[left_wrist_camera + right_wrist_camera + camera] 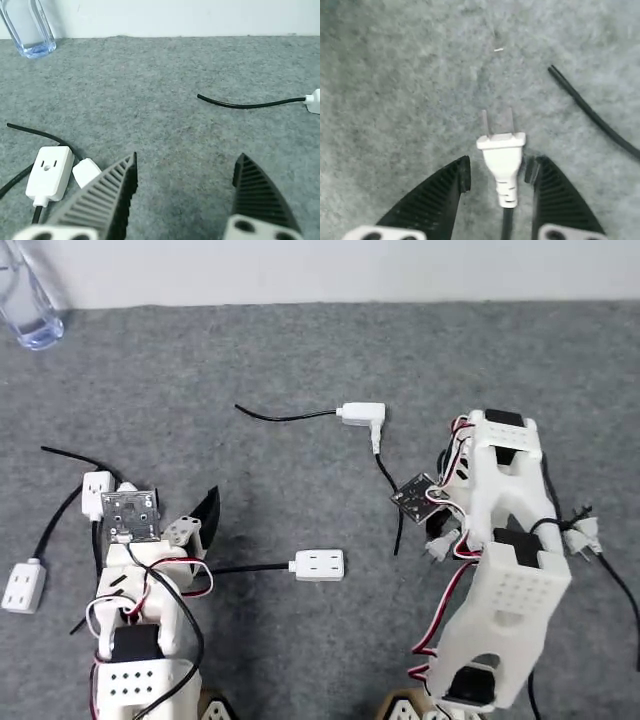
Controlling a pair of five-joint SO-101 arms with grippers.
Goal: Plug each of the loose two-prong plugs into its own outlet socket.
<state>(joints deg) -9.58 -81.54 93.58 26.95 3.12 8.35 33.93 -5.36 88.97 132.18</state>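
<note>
At the far left, a white rectangular plastic outlet socket lay on the grey felt-like table cover, and its slots were free. Near it, a second white outlet socket also showed an empty face. A small white piece lay just beside it, and I could not tell what it was.

The left gripper hung well above the cover beside this second socket. Its black ribbed claw was spread wide and held nothing.

In the middle, a third white outlet socket on a black cable was empty too. Farther back lay a white angled plastic piece with two black cables. To my judgement it was perhaps a plug seated in a socket, but I could not be sure.

To the right, the right gripper was low over the cover. Its claw was narrow but not closed, with one finger on each side of a white two-prong plug and a little gap on both sides. This plug lay flat, and its prongs pointed away from the gripper. At the far right, another white two-prong plug lay loose beside the right arm.

As I judged it, at most one pair was joined. At least two plugs were still to be lifted and pushed in, and three sockets waited empty.
</note>
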